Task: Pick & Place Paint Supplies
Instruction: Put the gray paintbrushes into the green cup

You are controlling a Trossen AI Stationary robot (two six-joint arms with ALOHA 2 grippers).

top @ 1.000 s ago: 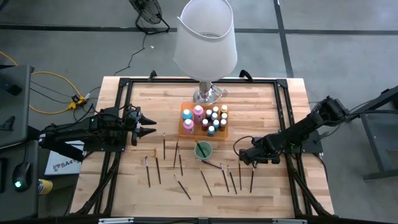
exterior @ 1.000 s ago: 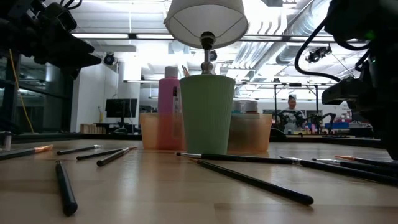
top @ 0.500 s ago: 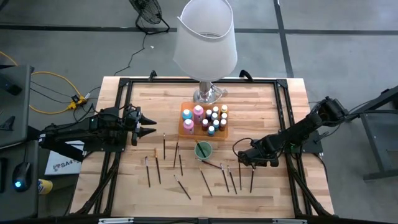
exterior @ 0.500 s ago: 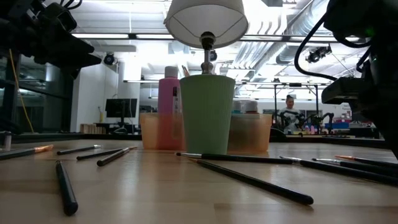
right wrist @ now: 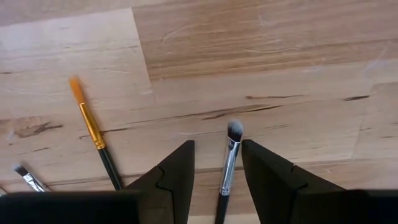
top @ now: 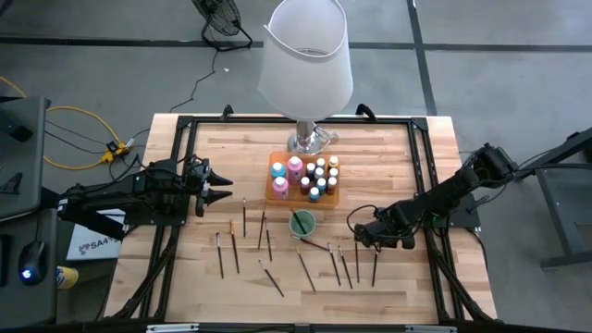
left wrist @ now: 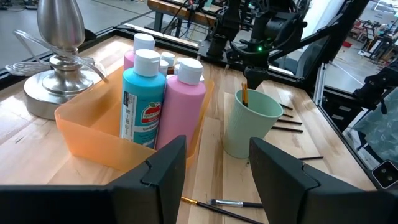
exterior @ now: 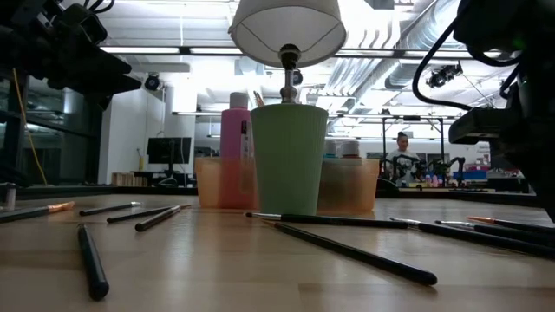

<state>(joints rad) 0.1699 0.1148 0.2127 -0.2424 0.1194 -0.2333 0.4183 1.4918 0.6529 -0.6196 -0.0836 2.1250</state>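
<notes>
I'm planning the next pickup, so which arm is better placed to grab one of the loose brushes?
The right. Its pincer is open, pointed down, with a silver-ferruled brush lying between its fingers. The left pincer hovers open at the table's left edge, facing the orange tray.

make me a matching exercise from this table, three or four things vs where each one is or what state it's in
Things:
1. green cup
2. orange tray
3. right hand
4. left hand

Places or states:
a. holds the paint bottles
b. open, above a silver-ferruled brush on the table
c. stands in front of the tray with one brush in it
d. open, off to the tray's left side

Pairs: 1-c, 2-a, 3-b, 4-d
</notes>
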